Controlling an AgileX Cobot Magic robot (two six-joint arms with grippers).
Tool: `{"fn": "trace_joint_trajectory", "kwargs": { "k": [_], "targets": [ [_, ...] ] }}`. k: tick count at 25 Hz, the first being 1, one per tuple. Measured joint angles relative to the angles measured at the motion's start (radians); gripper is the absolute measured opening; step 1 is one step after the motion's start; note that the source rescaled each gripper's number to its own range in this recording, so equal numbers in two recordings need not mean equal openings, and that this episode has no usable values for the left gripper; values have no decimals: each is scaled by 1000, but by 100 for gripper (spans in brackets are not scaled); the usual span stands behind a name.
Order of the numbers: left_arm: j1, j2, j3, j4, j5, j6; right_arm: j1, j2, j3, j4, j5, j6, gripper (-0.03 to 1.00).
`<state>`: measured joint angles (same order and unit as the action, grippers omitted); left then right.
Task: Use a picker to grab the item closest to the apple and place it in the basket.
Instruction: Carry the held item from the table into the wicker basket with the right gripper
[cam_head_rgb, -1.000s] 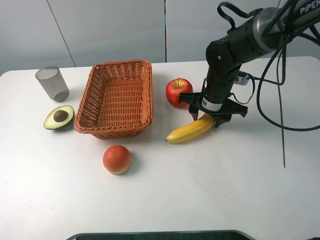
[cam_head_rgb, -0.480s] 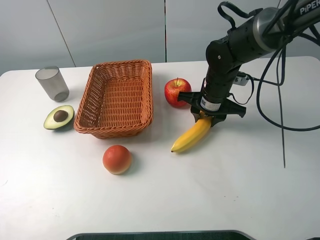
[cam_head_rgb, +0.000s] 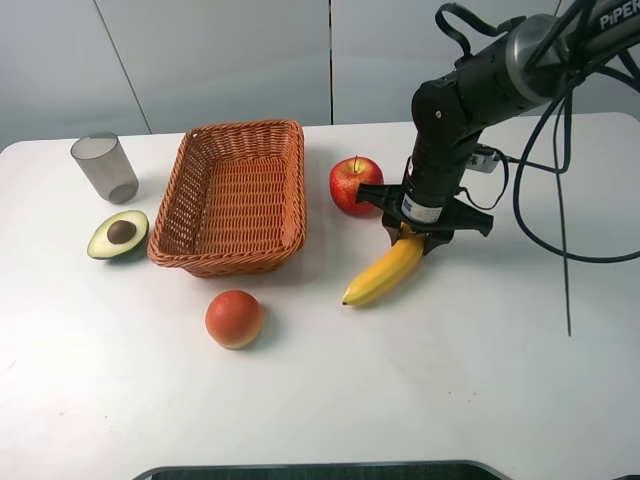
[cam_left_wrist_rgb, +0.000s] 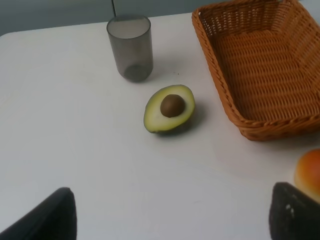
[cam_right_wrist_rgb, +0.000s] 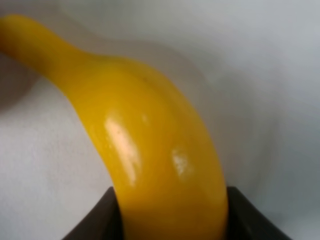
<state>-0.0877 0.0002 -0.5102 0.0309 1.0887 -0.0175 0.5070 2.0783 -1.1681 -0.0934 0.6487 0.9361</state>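
Observation:
A red apple (cam_head_rgb: 355, 184) sits right of the wicker basket (cam_head_rgb: 232, 197). Just beside it lies a yellow banana (cam_head_rgb: 384, 270), its upper end between the fingers of my right gripper (cam_head_rgb: 411, 238), which is shut on it. Close up in the right wrist view, the banana (cam_right_wrist_rgb: 150, 155) fills the frame with a dark finger (cam_right_wrist_rgb: 95, 220) on each side. My left gripper (cam_left_wrist_rgb: 170, 217) is open above the table; only its two dark fingertips (cam_left_wrist_rgb: 45, 217) show, with nothing between them.
A halved avocado (cam_head_rgb: 119, 233) and a grey cup (cam_head_rgb: 105, 167) stand left of the basket; the same avocado (cam_left_wrist_rgb: 170, 107) and cup (cam_left_wrist_rgb: 130, 47) appear in the left wrist view. An orange-red round fruit (cam_head_rgb: 234, 318) lies in front of the basket. Cables hang at the right.
The banana swung from nearly flat to a steeper tilt as the right gripper took hold of its upper end; the apple shifted slightly left. Little moved in the last half second.

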Motion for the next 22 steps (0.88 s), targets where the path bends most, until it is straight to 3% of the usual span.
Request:
{"fn": "trace_joint_trajectory", "kwargs": {
  "k": [8, 15, 22],
  "targets": [
    [0, 0, 0, 0, 0, 0, 0, -4, 0, 0, 52, 8, 1],
    [0, 0, 0, 0, 0, 0, -12, -52, -1, -69, 135, 12, 1],
    [0, 0, 0, 0, 0, 0, -18, -181, -1, -131, 248, -87, 1]
  ]
}}
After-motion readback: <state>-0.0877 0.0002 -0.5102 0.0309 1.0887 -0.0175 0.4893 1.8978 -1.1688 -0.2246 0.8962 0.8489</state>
